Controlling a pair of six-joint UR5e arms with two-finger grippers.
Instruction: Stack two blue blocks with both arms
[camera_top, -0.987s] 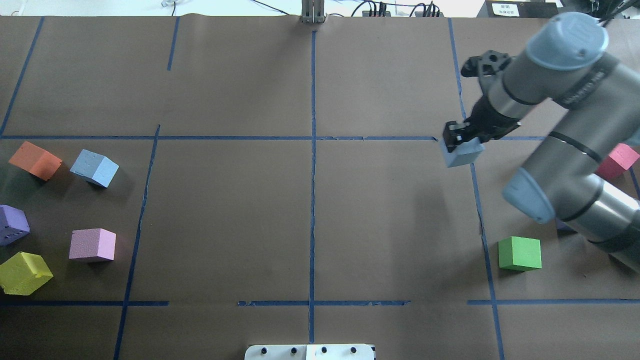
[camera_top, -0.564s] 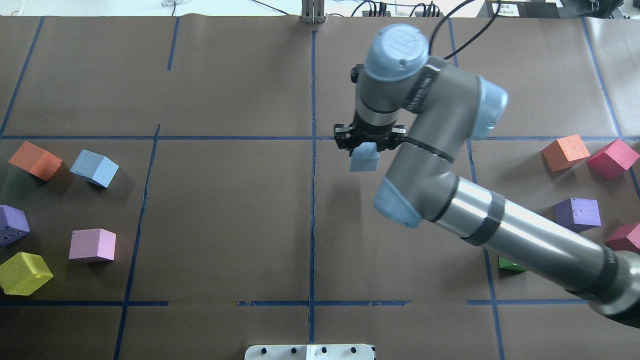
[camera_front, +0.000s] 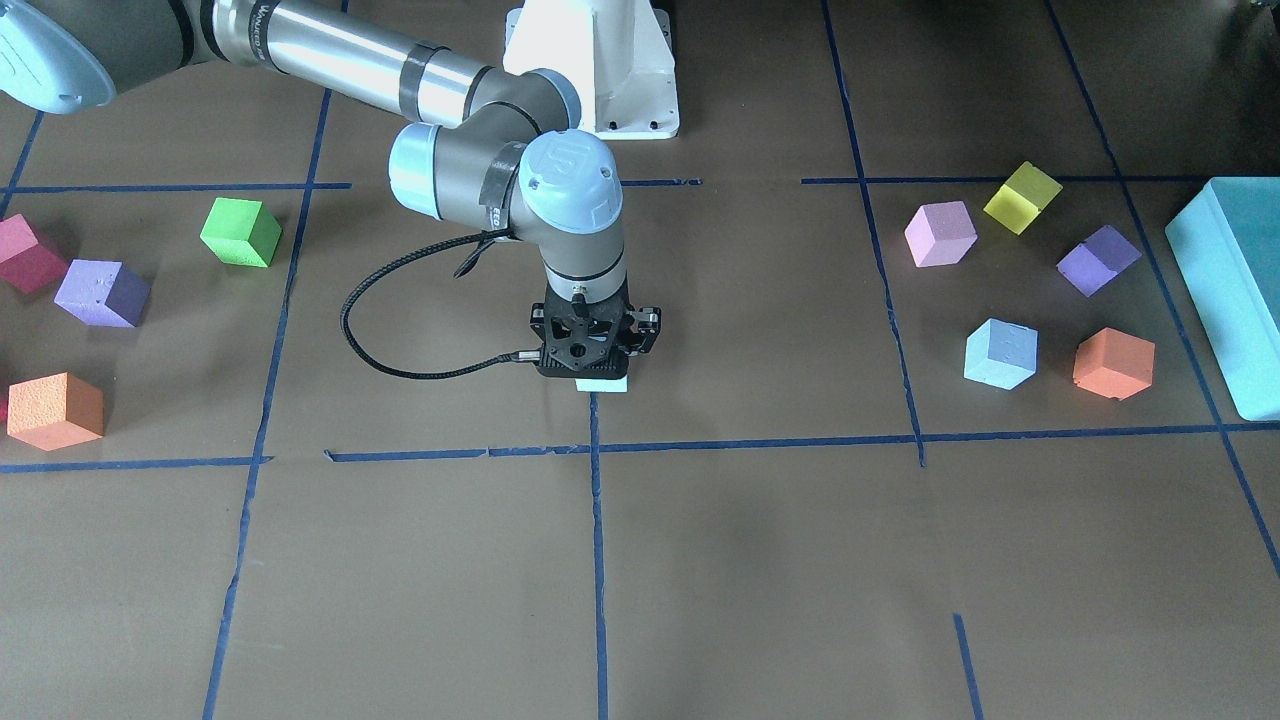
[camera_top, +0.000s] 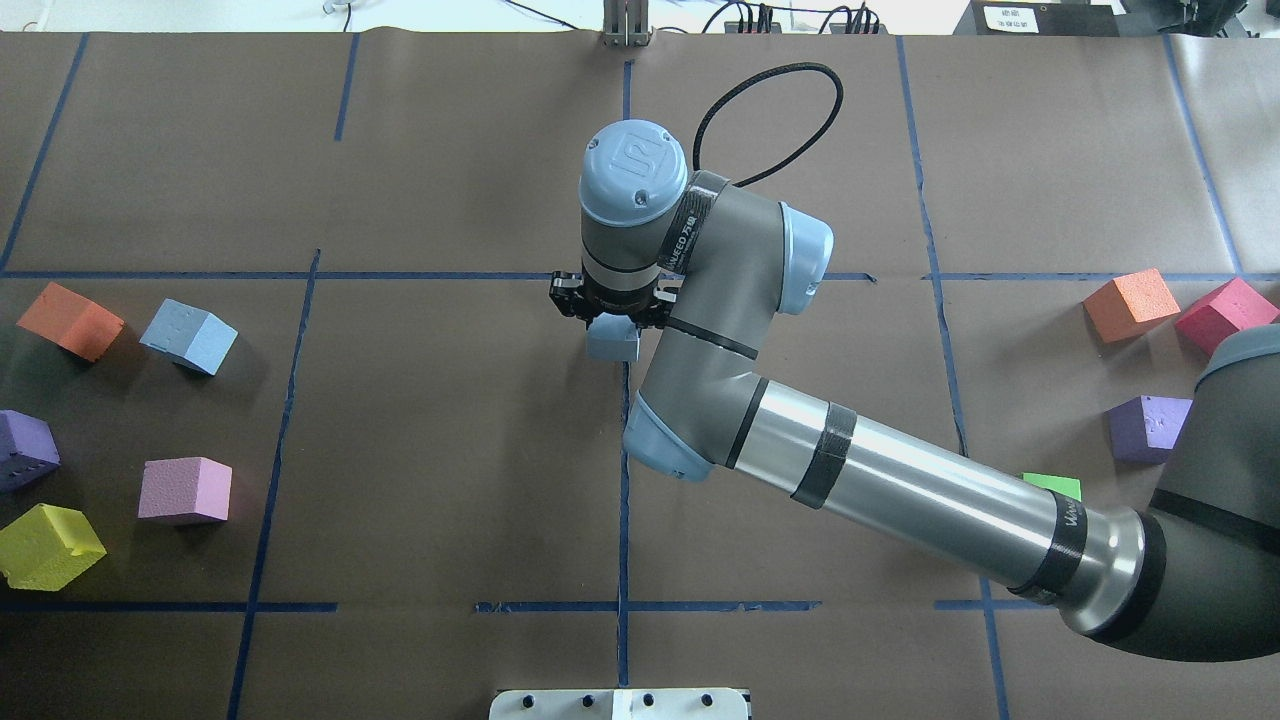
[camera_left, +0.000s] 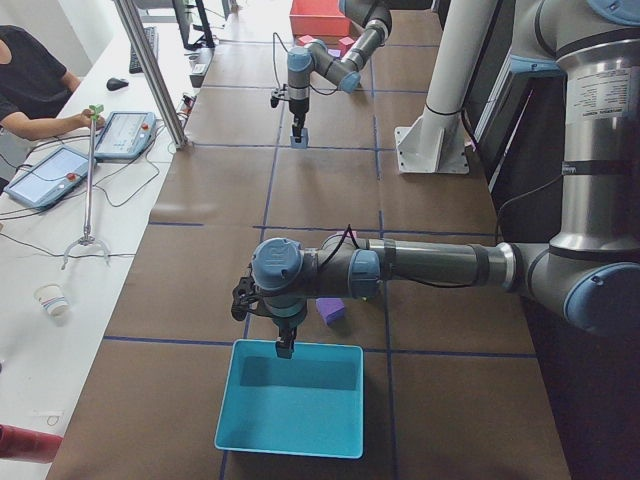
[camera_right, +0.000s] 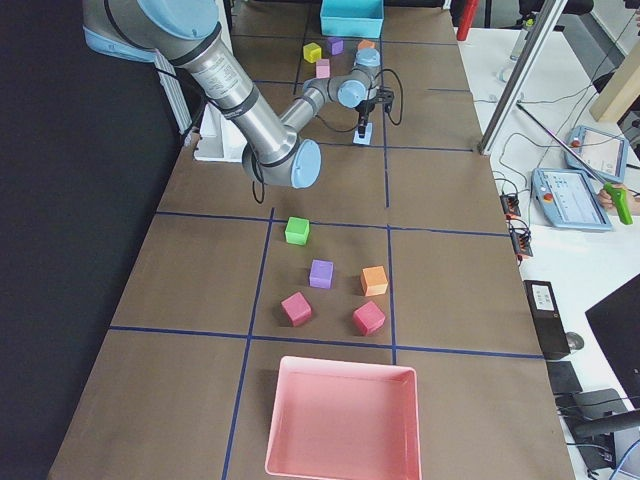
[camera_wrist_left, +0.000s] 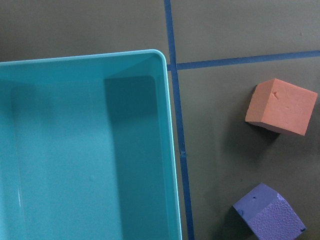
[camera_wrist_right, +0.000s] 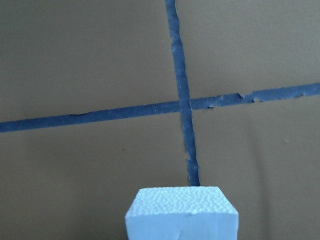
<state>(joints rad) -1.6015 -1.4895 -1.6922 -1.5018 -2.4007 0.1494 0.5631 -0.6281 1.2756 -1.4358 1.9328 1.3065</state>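
Two arms reach over the counter (camera_top: 450, 450). The right arm (camera_top: 900, 490) stretches out to its middle, and the right hand (camera_top: 612, 318) points straight down, clenched on the first blue block (camera_top: 613, 342). The block juts out below the black fingers. In the right wrist view its grainy top face (camera_wrist_right: 181, 212) fills the lower edge of the frame. The block hangs just beside the centre tape line (camera_top: 624, 480), near where that line crosses another (camera_wrist_right: 184, 105). Whether it touches the counter cannot be told.

The left hand (camera_left: 285, 345) shows only in the side view, hanging over one rim of the teal box (camera_left: 290, 410). From there I cannot tell whether it is released or clenched. The left arm (camera_left: 430, 265) lies level above the counter.

The second blue block (camera_top: 189, 336) lies well apart from the right hand, on the robot's left side. It is just beside an orange cube (camera_top: 70, 320) and near a purple cube (camera_top: 25, 450), a pink cube (camera_top: 185, 490) and a yellow cube (camera_top: 48, 545).

Brown paper covers the counter, and blue tape marks it into squares. On the robot's right side lie another orange cube (camera_top: 1130, 305), a red cube (camera_top: 1225, 315), a violet cube (camera_top: 1150, 428) and a green cube (camera_top: 1050, 485) half hidden under the arm. A pink tray (camera_right: 340, 420) sits at that end. A person (camera_left: 30, 80) sits at a side desk with tablets.
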